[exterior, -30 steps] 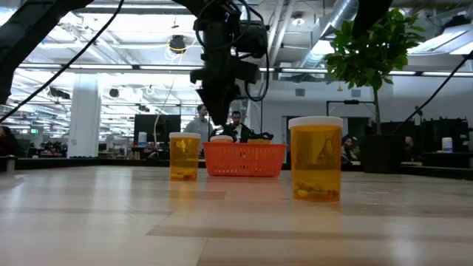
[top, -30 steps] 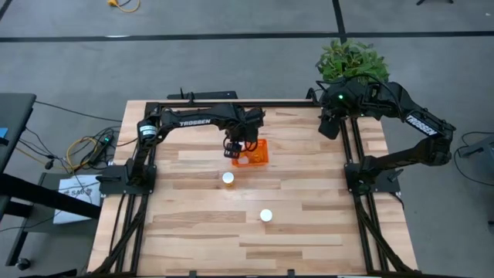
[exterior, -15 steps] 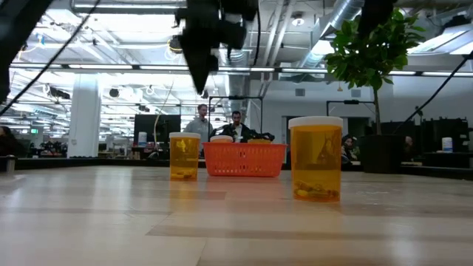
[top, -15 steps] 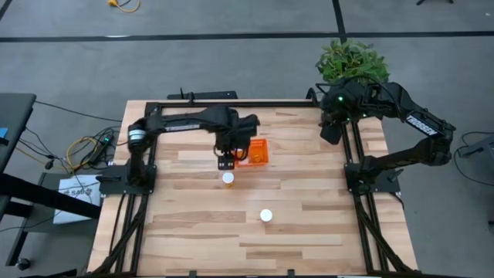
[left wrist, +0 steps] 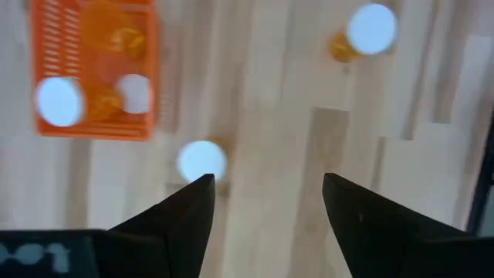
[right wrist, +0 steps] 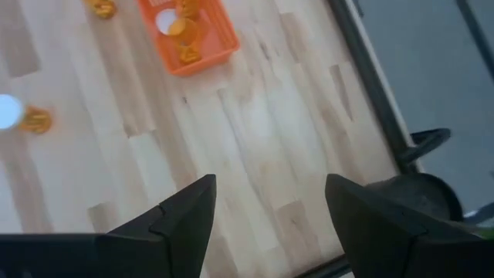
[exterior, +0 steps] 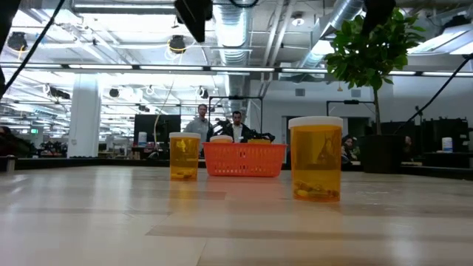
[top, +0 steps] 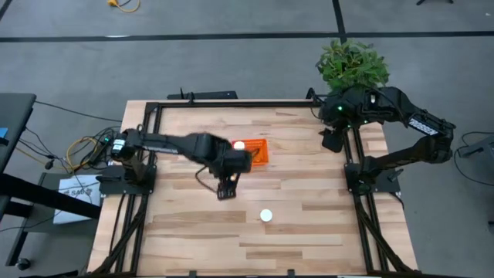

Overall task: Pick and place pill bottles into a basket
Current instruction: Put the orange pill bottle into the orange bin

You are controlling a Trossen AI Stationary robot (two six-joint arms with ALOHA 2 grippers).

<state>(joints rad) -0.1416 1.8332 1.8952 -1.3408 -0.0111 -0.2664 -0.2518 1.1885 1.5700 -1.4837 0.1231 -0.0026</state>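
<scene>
The orange mesh basket point(top: 255, 153) stands on the table toward the far side and holds two white-capped pill bottles point(left wrist: 60, 101) point(left wrist: 135, 92). A third bottle point(left wrist: 202, 160) stands upright on the table just in front of the basket. In the high view my left gripper hides it. A fourth bottle point(top: 266, 216) stands nearer the front edge. My left gripper point(top: 226, 188) hangs open high above the third bottle, pointing down, and touches nothing; its fingers show in the left wrist view point(left wrist: 268, 185). My right gripper point(top: 333, 140) waits open at the table's far right point(right wrist: 266, 189).
A potted green plant point(top: 352, 62) stands beyond the table's far right corner. Black frame rails point(top: 231, 103) run along the far and side edges. In the low view, the near bottle point(exterior: 316, 159) and the farther one point(exterior: 184, 157) flank the basket point(exterior: 244, 159). People show in the room behind.
My left gripper has left the place above the basket. It has gone toward the table's near edge and risen, and is now over the bottle in front of the basket. My right gripper has shifted a little toward the near edge. The bottles and the basket have kept still.
</scene>
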